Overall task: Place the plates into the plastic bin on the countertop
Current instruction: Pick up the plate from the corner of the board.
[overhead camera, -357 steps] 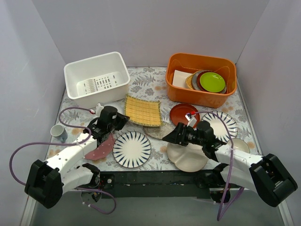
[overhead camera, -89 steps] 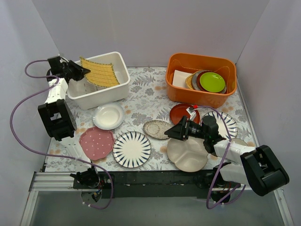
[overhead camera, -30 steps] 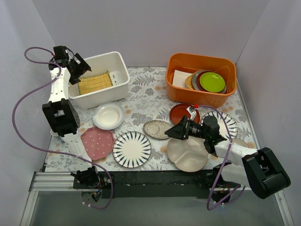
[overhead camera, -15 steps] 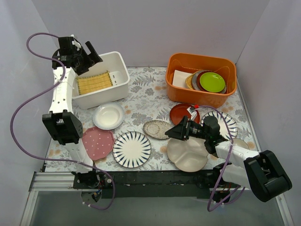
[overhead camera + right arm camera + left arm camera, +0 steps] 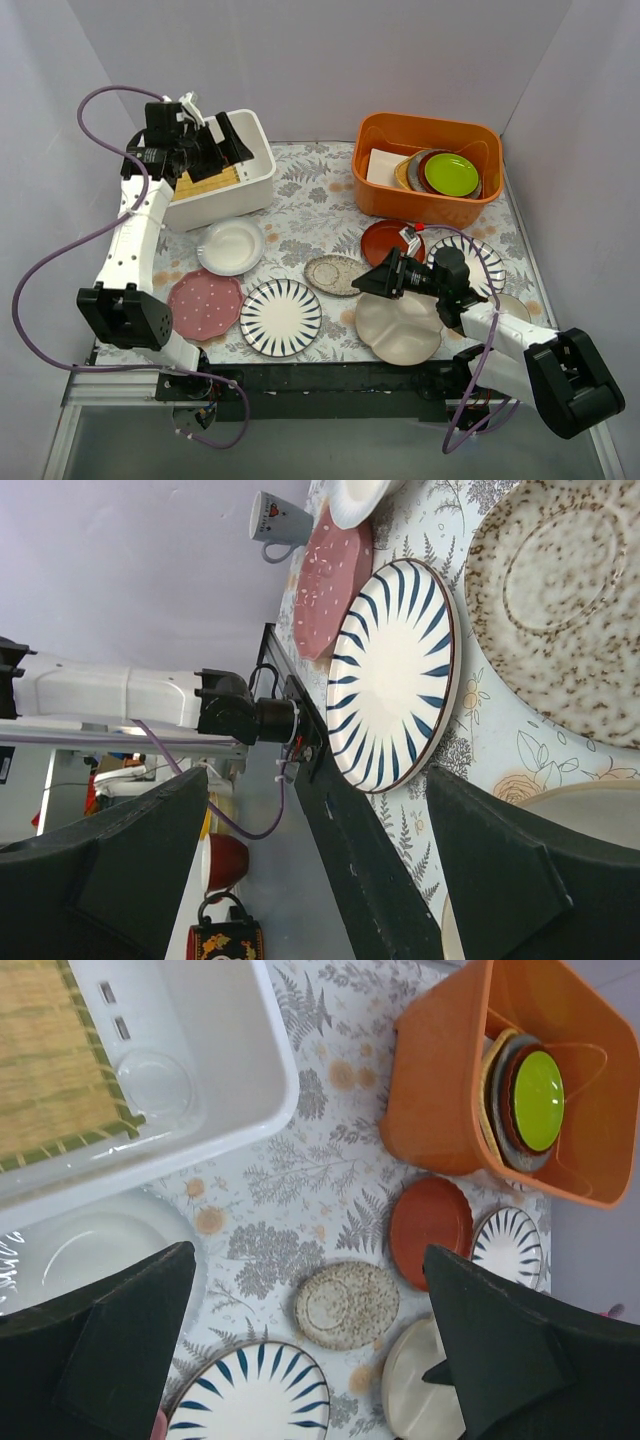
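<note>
We see the left jaws spread wide, empty, above the white plastic bin (image 5: 230, 200) at upper left; right jaws gape empty near the cream divided plate (image 5: 398, 328), lower right, on the table (image 5: 310, 215)

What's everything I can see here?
plastic bin: one, white, back left
bamboo mat: one, yellow, in the bin
orange tub: one, back right
plate stack: one, green top, in the tub
striped plates: two, black and white, front, right
dotted plate: one, pink, front left
small plate: one, white, by the bin
speckled plate: one, beige, middle
red-brown plate: one, by the tub
divided plate: one, cream, front right
mug: one, pale, far left
left gripper: open, high beside bin
right gripper: open, beside speckled plate
</note>
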### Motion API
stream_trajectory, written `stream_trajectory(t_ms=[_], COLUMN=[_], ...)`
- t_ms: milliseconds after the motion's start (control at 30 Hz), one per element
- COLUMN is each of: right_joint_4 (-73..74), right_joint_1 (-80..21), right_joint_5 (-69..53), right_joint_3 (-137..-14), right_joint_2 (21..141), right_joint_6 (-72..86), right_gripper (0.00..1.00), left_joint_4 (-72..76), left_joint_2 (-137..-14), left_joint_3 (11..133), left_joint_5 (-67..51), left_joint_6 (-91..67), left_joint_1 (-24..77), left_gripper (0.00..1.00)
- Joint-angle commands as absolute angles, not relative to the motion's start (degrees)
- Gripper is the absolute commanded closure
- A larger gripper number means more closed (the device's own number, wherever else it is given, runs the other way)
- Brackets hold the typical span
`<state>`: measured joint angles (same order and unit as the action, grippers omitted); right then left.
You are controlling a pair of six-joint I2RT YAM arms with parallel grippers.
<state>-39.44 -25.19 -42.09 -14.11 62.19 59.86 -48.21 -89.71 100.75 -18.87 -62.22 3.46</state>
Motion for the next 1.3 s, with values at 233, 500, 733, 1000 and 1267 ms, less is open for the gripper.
stream_trajectory(t_ms=[233,500,733,1000,1267], right_joint_4=[-33.9,-28.9,-17.3,-7.6,-3.3], right_joint_1=[-25.0,-25.7,-36.5,-45.4,-49.6], right_joint_5=[-40.6,-41.9,-33.6,-23.2,-17.1], right_joint_3=[-16.1,-20.6,-28.8,-34.9,-36.6], right_joint_2=[57.4,61.3,63.3,68.0,70.0], right_joint_6=[56.7,51.8,45.4,42.8,42.2], right_gripper=[0.03,0.03,0.04,0.07,0.12], left_joint_4=[-44.4,-45.1,-46.1,-50.4,-50.8], left_joint_2=[-73.1,-66.5,-62.3,-53.1,-49.1], left_joint_3=[77.7,67.3,56.6,50.5,44.2], left_joint_5=[-24.8,-24.9,-23.6,-19.4,-21.7], left_joint_6=[-66.6,-68.2,-67.1,-69.8,-74.0], left_joint_1=[4.9,8.5,8.5,8.5,8.4], left_gripper=[0.02,0.02,0.02,0.02,0.02])
